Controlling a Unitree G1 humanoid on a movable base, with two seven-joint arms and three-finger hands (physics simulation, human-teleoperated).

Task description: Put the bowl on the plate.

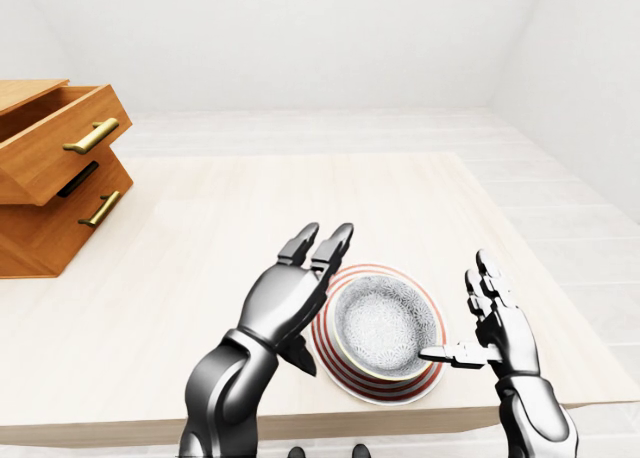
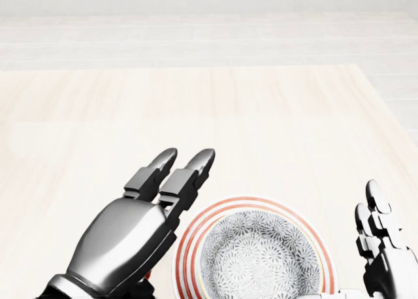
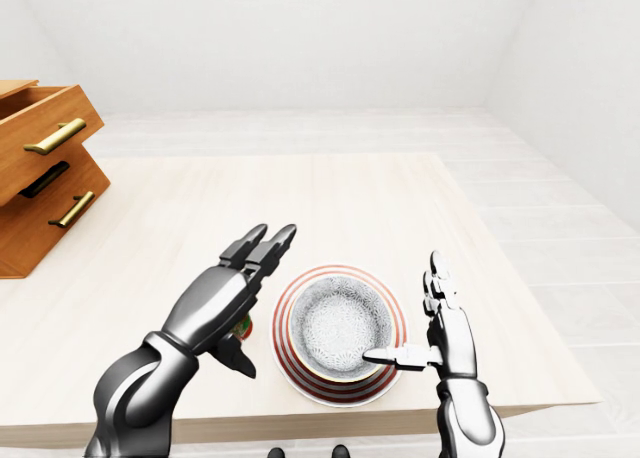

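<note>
A pale wooden bench [image 1: 300,198] carries a red-ringed plate [image 1: 330,363] near its bottom edge in the left-eye view. The plate holds a patterned bowl [image 1: 385,326]. A wooden drawer unit [image 1: 50,178] stands at the bench's left side.

sim room, home-like | bare white walls [image 1: 330,38], pale plank floor [image 1: 560,193] | light wood worktop [image 1: 300,208] | wooden drawer unit [image 1: 50,178], brass handles, top drawer open
</note>
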